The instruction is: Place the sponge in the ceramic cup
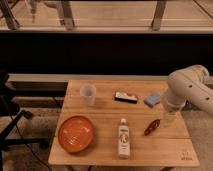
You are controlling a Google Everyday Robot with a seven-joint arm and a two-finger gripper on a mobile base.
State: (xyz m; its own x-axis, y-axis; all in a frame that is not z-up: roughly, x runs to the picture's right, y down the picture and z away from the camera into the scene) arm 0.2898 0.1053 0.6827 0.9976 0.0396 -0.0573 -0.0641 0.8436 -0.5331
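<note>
The sponge (152, 100) is a small light-blue block lying on the wooden table (105, 112) at its back right. The ceramic cup (88, 93), a pale handleless tumbler, stands upright at the back left with nothing seen inside. My white arm comes in from the right and bends down over the table's right edge. Its gripper (169, 119) hangs just in front of and to the right of the sponge, a little apart from it, open and holding nothing. The cup is far to its left.
A flat black-and-white box (125, 97) lies between cup and sponge. A wide orange bowl (76, 133) sits front left, a white bottle (123, 137) lies front centre, and a small red object (152, 126) lies next to the gripper. A dark stand (10, 120) is left of the table.
</note>
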